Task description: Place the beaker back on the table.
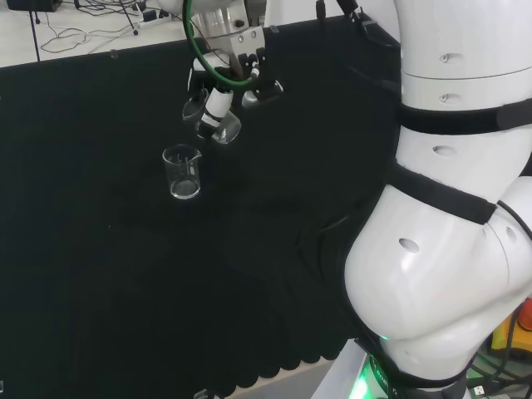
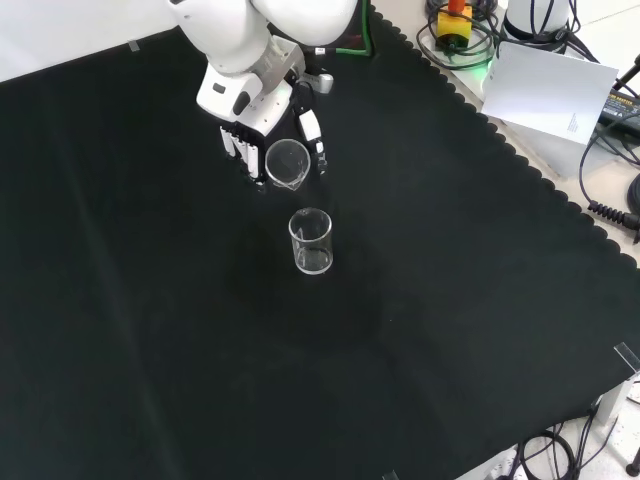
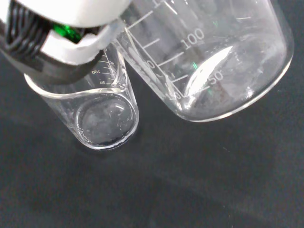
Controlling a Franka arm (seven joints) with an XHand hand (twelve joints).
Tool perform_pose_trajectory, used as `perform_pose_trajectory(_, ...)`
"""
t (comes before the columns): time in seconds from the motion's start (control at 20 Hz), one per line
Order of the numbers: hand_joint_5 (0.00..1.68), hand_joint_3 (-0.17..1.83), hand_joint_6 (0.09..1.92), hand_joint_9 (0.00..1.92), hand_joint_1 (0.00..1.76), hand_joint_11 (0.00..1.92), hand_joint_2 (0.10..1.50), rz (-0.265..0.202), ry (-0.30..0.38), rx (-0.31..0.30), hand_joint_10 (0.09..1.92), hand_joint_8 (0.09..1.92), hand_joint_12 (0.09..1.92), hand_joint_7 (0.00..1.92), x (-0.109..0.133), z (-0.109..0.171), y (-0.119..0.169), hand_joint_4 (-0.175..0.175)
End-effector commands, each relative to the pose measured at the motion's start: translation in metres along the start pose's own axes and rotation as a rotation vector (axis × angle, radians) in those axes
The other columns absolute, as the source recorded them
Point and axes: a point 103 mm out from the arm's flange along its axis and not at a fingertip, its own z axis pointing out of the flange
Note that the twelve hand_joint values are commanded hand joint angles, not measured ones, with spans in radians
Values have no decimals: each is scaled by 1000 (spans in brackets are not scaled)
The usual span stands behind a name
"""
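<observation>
Holding the beaker (image 2: 287, 163) tipped in my hand (image 2: 262, 120), fingers curled round it, I hover above the cloth (image 2: 150, 300) beside a second beaker (image 2: 311, 241), leaving room for setting down.

A bench covered with black cloth (image 2: 150, 330) carries the ware. The cloth's edge is scalloped, seen along the right side in the front view and along the near edge in the head view.

One clear glass beaker (image 2: 311, 242) stands upright directly on the cloth, roughly in the middle of it. It looks empty, with a pouring lip at the rim. In the head view this beaker (image 1: 182, 172) stands left of the arm's white links. Around the beaker the cloth shows soft wrinkles, clearest to its right in the head view.
</observation>
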Motion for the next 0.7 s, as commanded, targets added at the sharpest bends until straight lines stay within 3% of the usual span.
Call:
perform_pose_trajectory(0.05,1241,561,691,1568,1113,1136,723,-13,40,-35,87,87,871,1708,-12,7,-2,175)
perform_pose_trajectory(0.5,1239,559,694,1564,1112,1134,725,-16,100,-149,87,87,873,1706,-24,29,6,175)
perform_pose_trajectory(0.7,1237,557,696,1560,1112,1134,726,-23,134,-164,87,87,874,1705,-33,43,9,175)
